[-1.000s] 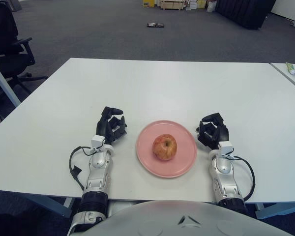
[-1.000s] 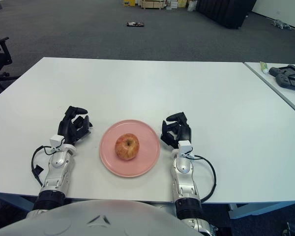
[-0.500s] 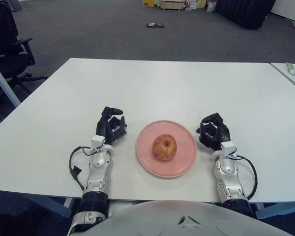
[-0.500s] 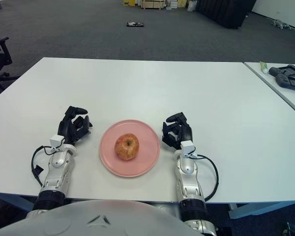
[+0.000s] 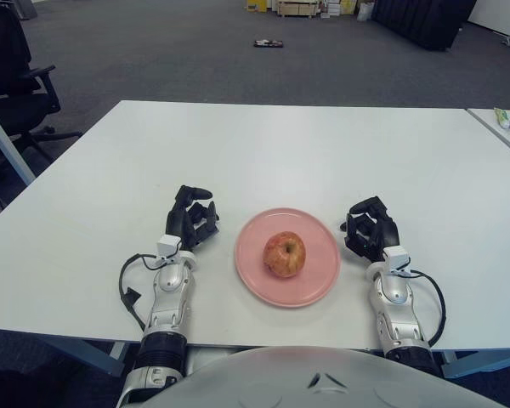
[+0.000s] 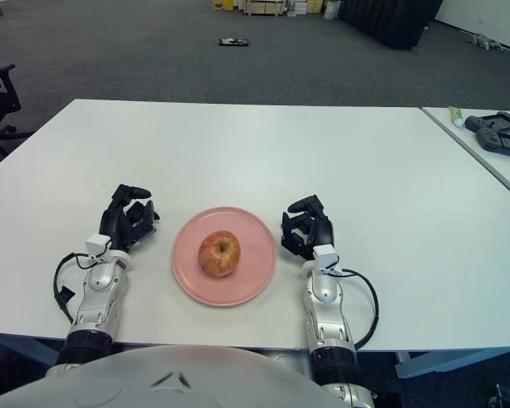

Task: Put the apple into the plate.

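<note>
Supervisor: Report apple position.

Operator: I see the apple (image 5: 285,254) resting mid-plate (image 5: 321,284) on the table (image 5: 272,153). Left hand (image 5: 192,221) and right hand (image 5: 371,232) flank the plate, fingers curled, holding nothing.

Supervisor: Handling?

Operator: I judge it firm, smooth, prone to rolling; grip across its widest girth.

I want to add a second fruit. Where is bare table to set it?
The far table beyond the plate is bare. It is crowded near the front: apple on the plate, left hand and right hand flanking it.
</note>
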Controlling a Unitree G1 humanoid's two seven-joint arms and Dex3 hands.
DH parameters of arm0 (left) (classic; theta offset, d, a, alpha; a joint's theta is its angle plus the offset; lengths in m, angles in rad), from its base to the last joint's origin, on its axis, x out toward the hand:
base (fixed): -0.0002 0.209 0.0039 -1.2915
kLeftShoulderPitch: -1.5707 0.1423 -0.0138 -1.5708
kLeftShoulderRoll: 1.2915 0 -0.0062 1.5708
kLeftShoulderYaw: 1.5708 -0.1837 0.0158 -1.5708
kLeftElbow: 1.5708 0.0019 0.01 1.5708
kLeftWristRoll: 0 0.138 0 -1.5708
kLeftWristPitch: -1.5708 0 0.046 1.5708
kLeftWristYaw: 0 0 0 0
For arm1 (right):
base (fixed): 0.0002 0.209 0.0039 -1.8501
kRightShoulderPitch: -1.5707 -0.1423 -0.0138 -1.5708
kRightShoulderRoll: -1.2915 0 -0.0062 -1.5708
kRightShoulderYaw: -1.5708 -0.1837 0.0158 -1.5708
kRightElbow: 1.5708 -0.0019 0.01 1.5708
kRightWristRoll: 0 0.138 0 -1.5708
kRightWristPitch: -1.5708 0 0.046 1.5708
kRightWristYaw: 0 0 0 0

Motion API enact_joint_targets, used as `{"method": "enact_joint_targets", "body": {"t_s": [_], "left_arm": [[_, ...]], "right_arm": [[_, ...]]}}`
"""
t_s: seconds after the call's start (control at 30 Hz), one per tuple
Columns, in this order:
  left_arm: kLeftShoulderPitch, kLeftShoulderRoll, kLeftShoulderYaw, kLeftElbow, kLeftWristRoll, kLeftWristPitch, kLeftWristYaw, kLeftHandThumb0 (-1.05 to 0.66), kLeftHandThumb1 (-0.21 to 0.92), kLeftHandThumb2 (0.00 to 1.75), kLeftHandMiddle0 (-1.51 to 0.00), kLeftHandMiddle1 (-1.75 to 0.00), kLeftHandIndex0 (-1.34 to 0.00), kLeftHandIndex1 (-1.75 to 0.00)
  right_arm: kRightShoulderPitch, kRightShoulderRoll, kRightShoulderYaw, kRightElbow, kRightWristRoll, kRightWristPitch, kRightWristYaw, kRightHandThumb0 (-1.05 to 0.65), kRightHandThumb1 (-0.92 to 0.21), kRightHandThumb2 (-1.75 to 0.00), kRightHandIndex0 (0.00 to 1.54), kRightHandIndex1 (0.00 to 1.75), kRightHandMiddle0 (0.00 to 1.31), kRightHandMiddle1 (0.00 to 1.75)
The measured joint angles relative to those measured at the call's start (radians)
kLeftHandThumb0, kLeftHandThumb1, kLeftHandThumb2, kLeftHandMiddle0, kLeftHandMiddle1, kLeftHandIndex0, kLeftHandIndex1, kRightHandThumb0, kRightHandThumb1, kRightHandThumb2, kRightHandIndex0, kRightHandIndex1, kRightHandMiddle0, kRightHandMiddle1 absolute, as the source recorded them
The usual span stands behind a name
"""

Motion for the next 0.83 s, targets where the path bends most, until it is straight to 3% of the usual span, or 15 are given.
{"method": "enact_joint_targets", "body": {"t_s": [0.83], "left_arm": [[0.0,0.007,-0.001,0.0,-0.008,0.0,-0.012,-0.4,0.59,0.98,-0.67,-1.75,-0.4,-1.75]], "right_arm": [[0.01,0.012,-0.008,-0.032,0.006,0.018,-0.016,-0.39,-0.63,-0.92,0.62,1.42,0.37,1.75]]}}
